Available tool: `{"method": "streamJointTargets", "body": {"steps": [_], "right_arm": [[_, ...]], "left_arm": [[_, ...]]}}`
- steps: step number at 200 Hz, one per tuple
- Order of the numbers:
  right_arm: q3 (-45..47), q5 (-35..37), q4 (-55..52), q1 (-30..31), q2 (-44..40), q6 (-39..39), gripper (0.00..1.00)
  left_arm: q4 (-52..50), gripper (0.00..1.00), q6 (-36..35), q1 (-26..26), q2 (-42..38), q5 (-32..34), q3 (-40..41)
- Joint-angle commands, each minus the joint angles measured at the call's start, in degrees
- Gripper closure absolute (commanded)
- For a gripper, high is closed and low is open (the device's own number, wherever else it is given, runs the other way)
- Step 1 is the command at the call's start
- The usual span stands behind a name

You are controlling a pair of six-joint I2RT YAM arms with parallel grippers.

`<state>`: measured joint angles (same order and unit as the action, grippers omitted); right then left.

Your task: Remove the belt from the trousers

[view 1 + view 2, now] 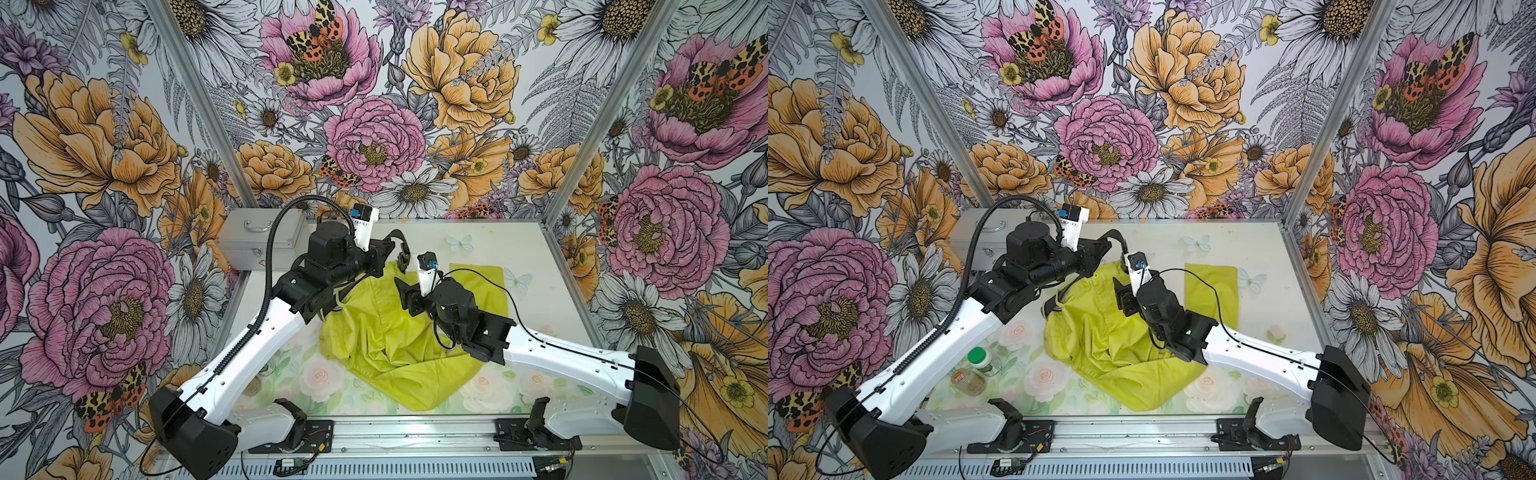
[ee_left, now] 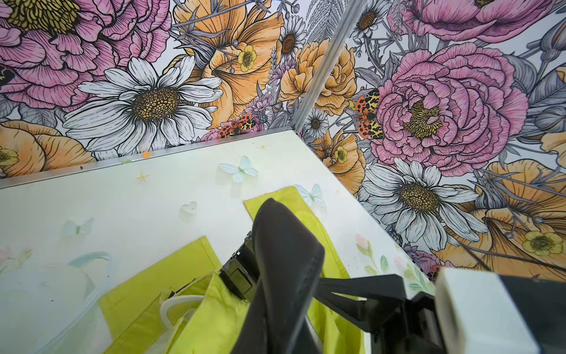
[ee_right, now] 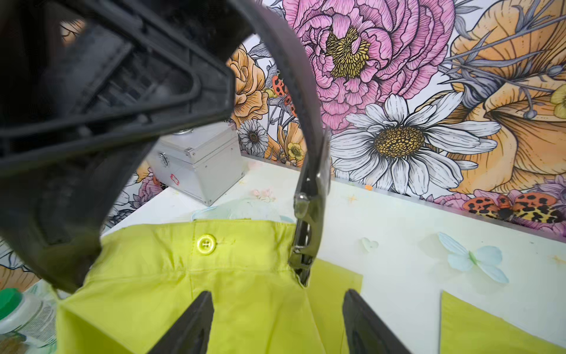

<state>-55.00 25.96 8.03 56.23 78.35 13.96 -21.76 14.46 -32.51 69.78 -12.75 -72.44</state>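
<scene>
The bright yellow-green trousers [image 1: 386, 340] lie crumpled in the middle of the table, with the buttoned waistband [image 3: 245, 242] at the far side. My left gripper [image 1: 387, 249] is raised beyond the waistband and is shut on the black belt [image 1: 398, 237]. The strap arcs out of it, and the silver buckle [image 3: 309, 214] hangs down with its lower end touching the waistband's edge. In the left wrist view the belt [image 2: 284, 260] fills the space in front of the jaws. My right gripper [image 3: 277, 321] hovers open over the trousers' seat, just short of the buckle, with only fabric below it.
A silver metal case [image 1: 257, 237] stands at the far left corner of the table. A green-lidded jar [image 1: 982, 359] and a brown jar [image 1: 967, 380] sit near the left arm. One trouser leg [image 1: 478, 282] stretches toward the back wall. Flowered walls close three sides.
</scene>
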Motion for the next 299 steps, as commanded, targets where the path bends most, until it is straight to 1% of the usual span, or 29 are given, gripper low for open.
{"method": "streamJointTargets", "body": {"steps": [1,15,30,51,58,72,84,93,98,104,117,126,145,154,160,168,190,207,232,248,258,266,274,287,295,299], "right_arm": [[-2.01,2.68,7.64,-0.57,4.01,-4.21,0.29],[-4.09,3.62,7.95,-0.92,6.36,-4.41,0.29],[-5.00,4.39,9.27,-1.95,7.65,-3.03,0.32],[-4.04,3.75,11.42,-4.14,7.46,0.15,0.46],[-3.46,2.55,12.11,-5.12,7.06,1.48,0.53],[-2.46,-0.29,12.87,-6.50,6.11,2.77,0.73],[-2.02,-3.36,12.92,-7.01,5.21,2.11,0.91],[-1.85,-6.00,12.27,-7.09,4.39,1.16,1.00],[-1.92,-7.37,11.48,-7.10,3.98,0.86,1.00],[-2.27,-8.62,9.72,-7.09,3.52,0.78,1.00],[-3.60,-11.07,4.91,-7.11,2.96,1.23,1.00],[-4.75,-13.42,1.18,-7.07,3.02,1.56,1.00],[-7.50,-15.56,-7.22,-6.70,3.78,3.35,1.00],[-7.88,-15.35,-9.49,-6.45,3.85,3.95,1.00],[-7.52,-15.29,-9.86,-6.29,3.54,4.27,1.00],[-6.84,-15.08,-9.88,-6.22,3.00,4.75,1.00],[-5.98,-13.76,-10.91,-6.23,1.38,5.49,1.00],[-6.77,-13.30,-13.28,-6.31,1.02,5.29,1.00],[-8.79,-15.20,-17.14,-6.83,1.63,5.20,1.00],[-8.85,-15.88,-17.55,-7.07,1.46,5.55,1.00],[-8.83,-16.23,-17.87,-7.09,1.33,5.64,1.00],[-9.05,-16.92,-18.41,-7.38,1.28,6.02,1.00],[-9.47,-17.68,-19.29,-7.81,1.32,6.93,1.00],[-9.98,-19.78,-20.61,-8.91,1.00,8.94,1.00],[-10.51,-20.95,-21.74,-9.48,0.43,10.16,0.84],[-10.83,-21.45,-22.45,-9.67,0.07,10.69,0.78]], "left_arm": [[1.73,1.00,1.81,0.47,-3.48,-3.56,-1.95],[1.50,1.00,1.84,1.12,-4.25,-5.10,-1.49],[0.95,1.00,1.32,2.40,-5.30,-6.88,-0.59],[-0.15,1.00,-0.65,4.04,-6.82,-8.51,1.38],[-0.69,1.00,-1.53,4.55,-7.45,-8.86,2.02],[-2.08,1.00,-3.45,5.71,-8.28,-10.16,3.02],[-3.00,1.00,-5.76,6.09,-8.75,-10.76,3.57],[-3.20,1.00,-8.10,6.00,-9.25,-10.71,4.09],[-3.19,1.00,-9.60,5.82,-9.59,-10.60,4.51],[-3.15,0.97,-11.79,5.62,-9.90,-9.79,4.76],[-3.18,0.93,-17.99,3.98,-10.42,-4.97,5.13],[-3.11,0.85,-24.14,1.72,-10.41,-0.07,5.10],[-2.94,0.66,-38.28,-4.30,-8.76,11.91,4.69],[-2.61,0.59,-42.44,-6.30,-7.35,15.58,3.98],[-2.49,0.56,-44.28,-6.95,-5.99,16.84,3.41],[-2.50,0.52,-45.68,-7.63,-4.45,18.09,2.37],[-2.28,0.46,-47.70,-8.61,-1.25,20.50,0.35],[-1.68,0.45,-48.71,-9.09,0.22,22.22,-0.64],[0.79,0.45,-48.90,-9.32,1.29,20.87,-1.22],[2.61,0.44,-48.91,-9.32,1.96,21.58,-1.10],[2.95,0.48,-48.68,-9.32,2.39,22.24,-1.46],[2.95,0.55,-48.04,-9.28,2.36,22.23,-1.80],[2.96,0.66,-47.02,-9.24,2.03,21.87,-2.10],[2.95,0.88,-44.98,-8.86,1.30,20.70,-2.29],[2.91,0.98,-43.83,-8.58,1.06,20.13,-2.40],[2.86,1.00,-43.31,-8.51,0.91,19.88,-2.29]]}}
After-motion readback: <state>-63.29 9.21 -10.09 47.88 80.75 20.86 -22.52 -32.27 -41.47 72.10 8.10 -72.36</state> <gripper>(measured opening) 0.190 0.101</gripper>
